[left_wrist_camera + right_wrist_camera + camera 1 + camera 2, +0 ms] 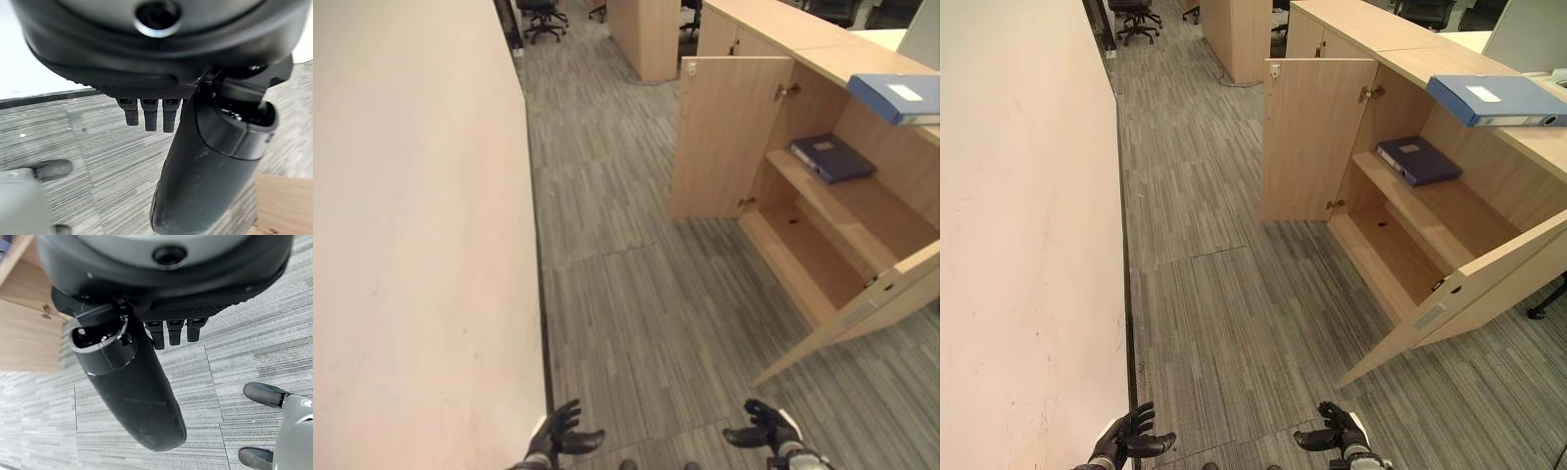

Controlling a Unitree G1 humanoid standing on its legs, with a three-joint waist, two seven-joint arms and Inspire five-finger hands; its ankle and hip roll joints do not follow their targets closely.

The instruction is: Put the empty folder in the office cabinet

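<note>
A light blue folder point(1498, 100) lies flat on top of the wooden office cabinet point(1400, 59) at the right. The cabinet's two doors stand open, and a dark blue folder point(1417, 160) lies on its upper shelf point(1440, 211). The lower shelf point(1386, 259) is bare. My left hand point(558, 438) hangs low near the white wall, fingers relaxed and holding nothing. My right hand point(766, 429) hangs low over the carpet, also open and holding nothing. Both hands are far from the cabinet and the folders.
A long white wall point(411, 245) runs along the left. Grey striped carpet point(626, 294) lies between wall and cabinet. The near cabinet door point(1469, 284) juts out over the floor. Office chairs point(543, 15) and another wooden unit point(646, 34) stand at the far end.
</note>
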